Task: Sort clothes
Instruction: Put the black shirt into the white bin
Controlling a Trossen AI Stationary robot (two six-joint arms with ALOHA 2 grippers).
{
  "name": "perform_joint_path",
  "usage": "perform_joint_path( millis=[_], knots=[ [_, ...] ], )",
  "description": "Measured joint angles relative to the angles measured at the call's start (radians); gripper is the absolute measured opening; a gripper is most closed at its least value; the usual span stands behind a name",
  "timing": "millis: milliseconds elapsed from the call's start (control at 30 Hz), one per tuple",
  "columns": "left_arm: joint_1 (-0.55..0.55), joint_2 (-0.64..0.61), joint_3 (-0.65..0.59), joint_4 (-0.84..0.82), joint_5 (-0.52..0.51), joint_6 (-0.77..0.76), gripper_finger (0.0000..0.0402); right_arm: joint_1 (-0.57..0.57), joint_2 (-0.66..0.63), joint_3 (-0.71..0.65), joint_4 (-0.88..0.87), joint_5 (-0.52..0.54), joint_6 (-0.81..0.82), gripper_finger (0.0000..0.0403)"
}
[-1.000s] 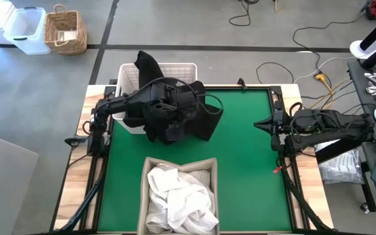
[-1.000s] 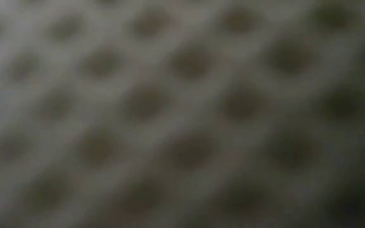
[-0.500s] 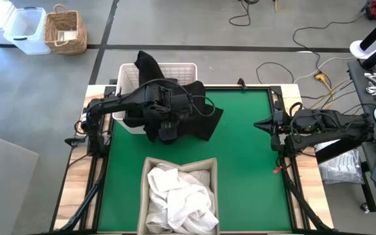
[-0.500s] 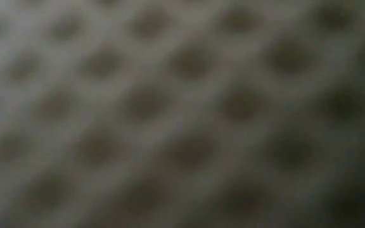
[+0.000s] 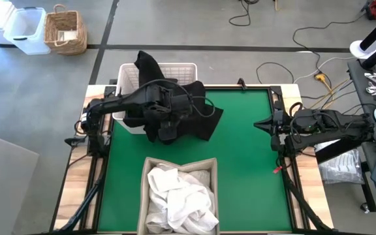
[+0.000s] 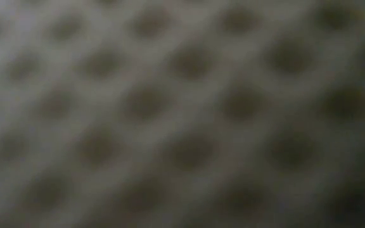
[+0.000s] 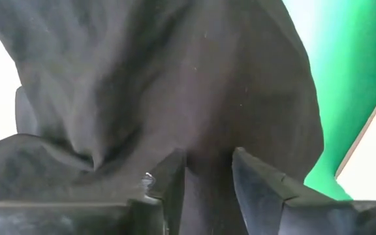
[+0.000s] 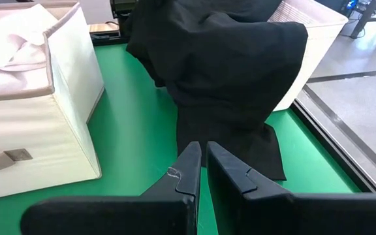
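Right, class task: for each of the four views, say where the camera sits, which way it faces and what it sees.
High: overhead, facing down; both arms, mat, white clothes.
Low: table height; only a blurred mesh fills it, no robot.
Left wrist: on the left arm, facing the dark clothes; left gripper closing on them.
Right wrist: at the mat's right edge, facing across; right gripper shut.
Shared: dark clothes.

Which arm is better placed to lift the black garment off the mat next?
Left, probably. The left gripper has its fingers closing around a fold of the black garment beside the white basket. The right gripper waits shut at the mat's right edge.
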Motion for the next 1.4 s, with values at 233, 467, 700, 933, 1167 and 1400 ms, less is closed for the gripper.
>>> perform_joint_path(
  millis=[233,467,700,933,1167,1400],
  knots=[
    [0.0,0.0,-0.036,0.0,0.0,0.007,0.0067,0.0,0.0,0.0,0.0,0.0,-0.001,0.0018],
    [0.0,0.0,-0.012,-0.001,0.0,0.007,0.0017,0.0,0.0,0.0,0.0,0.0,-0.001,0.0018],
    [0.0,0.0,0.075,-0.001,-0.001,0.005,0.0001,0.0,0.0,0.0,0.0,0.0,-0.002,0.0018],
    [0.0,0.0,0.195,-0.001,-0.04,0.018,0.0,0.0,0.0,0.0,0.0,0.0,-0.003,0.0018],
    [0.0,-0.05,0.249,0.018,-0.147,0.058,0.0,0.0,0.0,0.0,0.0,0.0,-0.003,0.0018],
    [0.001,-0.132,0.247,0.0,-0.366,0.014,0.0,0.0,0.0,0.0,0.0,0.0,-0.003,0.0018]
  ],
)
